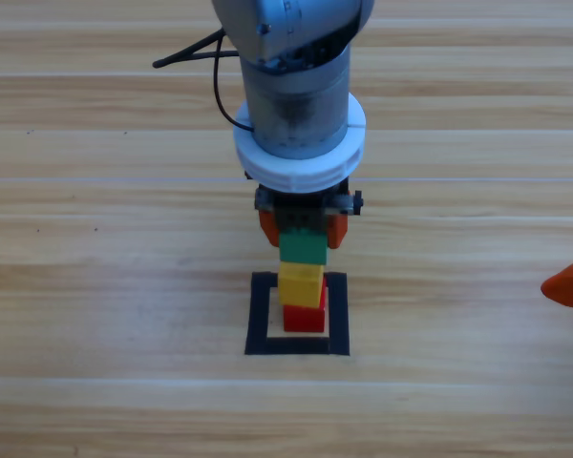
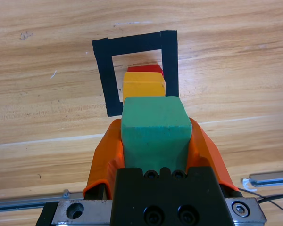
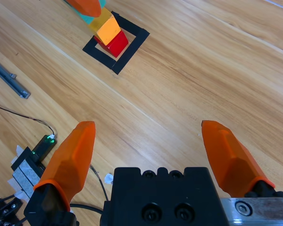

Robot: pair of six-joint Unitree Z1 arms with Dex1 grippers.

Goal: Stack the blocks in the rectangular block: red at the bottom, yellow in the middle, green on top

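Left gripper [image 1: 303,227] clamps small teal-green cube [image 1: 303,246] over yellow cube [image 1: 301,283] on red cube [image 1: 305,318]; square edges before releasing; right gripper [image 3: 153,150] idle, wide open.

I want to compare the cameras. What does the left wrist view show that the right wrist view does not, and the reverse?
Only the left wrist view shows the left claw shut on the green cube, seen from close behind.

Only the right wrist view shows the right claw, open above bare table.

Both show the yellow cube on the red cube inside the black tape outline.
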